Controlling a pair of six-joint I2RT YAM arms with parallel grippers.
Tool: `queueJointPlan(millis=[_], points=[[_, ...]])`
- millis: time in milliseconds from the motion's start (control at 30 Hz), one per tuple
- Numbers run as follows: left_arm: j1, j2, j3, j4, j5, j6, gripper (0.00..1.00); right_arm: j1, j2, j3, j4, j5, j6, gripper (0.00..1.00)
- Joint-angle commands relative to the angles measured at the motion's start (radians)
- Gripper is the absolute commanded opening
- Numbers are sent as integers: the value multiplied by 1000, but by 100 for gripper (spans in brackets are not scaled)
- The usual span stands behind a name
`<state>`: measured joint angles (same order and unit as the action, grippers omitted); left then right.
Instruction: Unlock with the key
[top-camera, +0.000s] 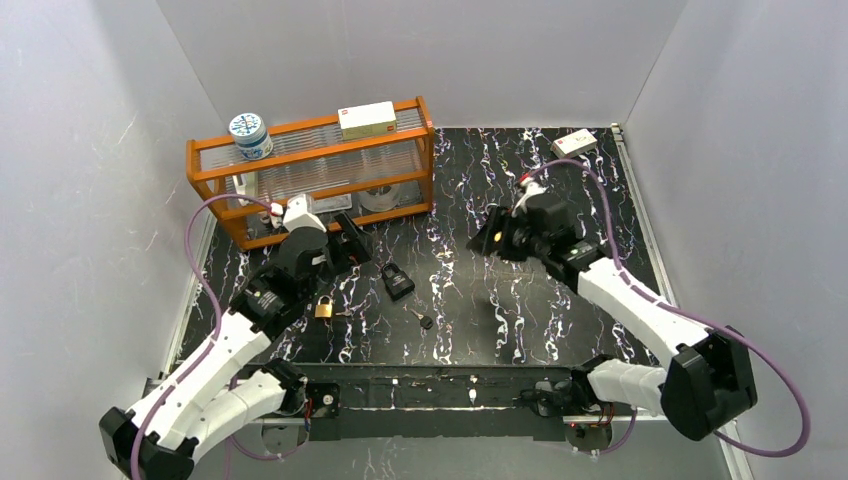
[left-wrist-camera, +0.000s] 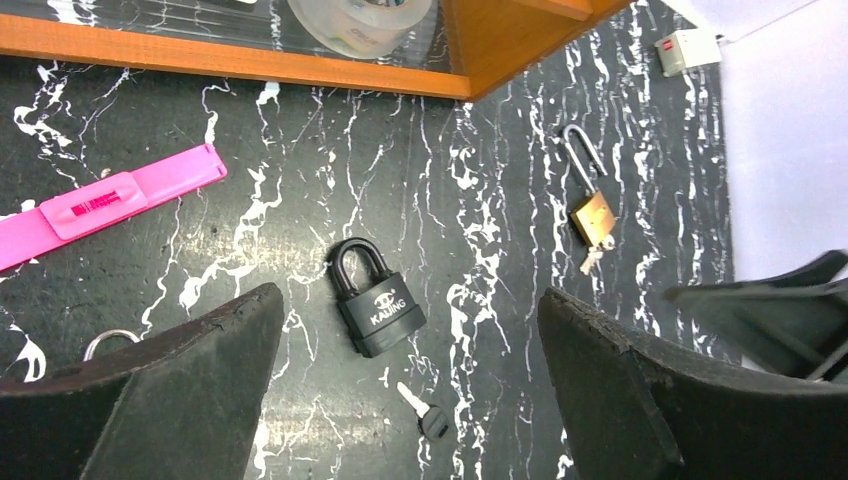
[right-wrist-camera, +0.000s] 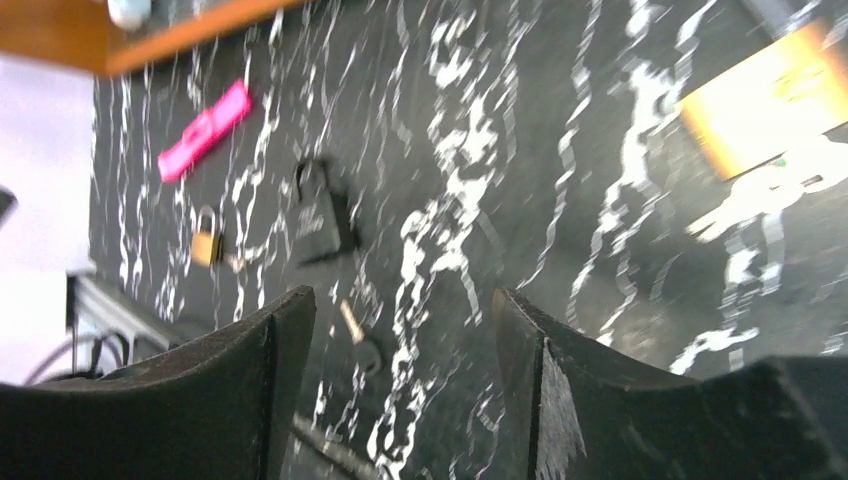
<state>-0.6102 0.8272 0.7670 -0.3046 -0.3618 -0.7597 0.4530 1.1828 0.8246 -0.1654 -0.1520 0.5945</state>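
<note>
Plainly, left end effector (left-wrist-camera: 408, 300) and right end effector (right-wrist-camera: 402, 295) gape empty — key (left-wrist-camera: 425, 414) (blurred at right wrist) lies apart.

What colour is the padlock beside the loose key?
The padlock is black, clearest in the left wrist view.

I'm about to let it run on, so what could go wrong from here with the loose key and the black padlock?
The key is tiny and lies flat; the open right claw has broad pads and may push it rather than lift it. The black padlock lies loose and could slide when the key goes in unless the left claw steadies it. A brass padlock lies nearby, so the wrong lock might get tried.
</note>
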Motion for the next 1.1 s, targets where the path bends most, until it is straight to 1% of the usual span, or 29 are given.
queueJointPlan(millis=[0,133,233,367,500,633,800,900,1067], points=[[6,-78,12,-44,21,-14,95,196,-27,-32,-112,101,65,72],[6,-123,14,-72,92,-42,94,376,8,-16,-195,244,87,71],[6,-142,13,-93,148,-37,94,474,73,13,-252,295,83,71],[6,-180,-22,-105,119,-71,94,570,208,84,-308,319,17,71],[6,-194,-41,-103,92,-113,95,658,343,175,-373,400,-30,71],[6,-176,-38,-102,87,-101,95,722,450,251,-381,424,-64,68],[6,-157,-31,-75,85,-71,95,746,553,312,-394,430,-81,63],[6,-168,-34,-51,71,-62,95,748,585,329,-391,420,-111,59],[6,-191,-45,-41,20,-64,95,748,597,324,-345,382,-159,56]])
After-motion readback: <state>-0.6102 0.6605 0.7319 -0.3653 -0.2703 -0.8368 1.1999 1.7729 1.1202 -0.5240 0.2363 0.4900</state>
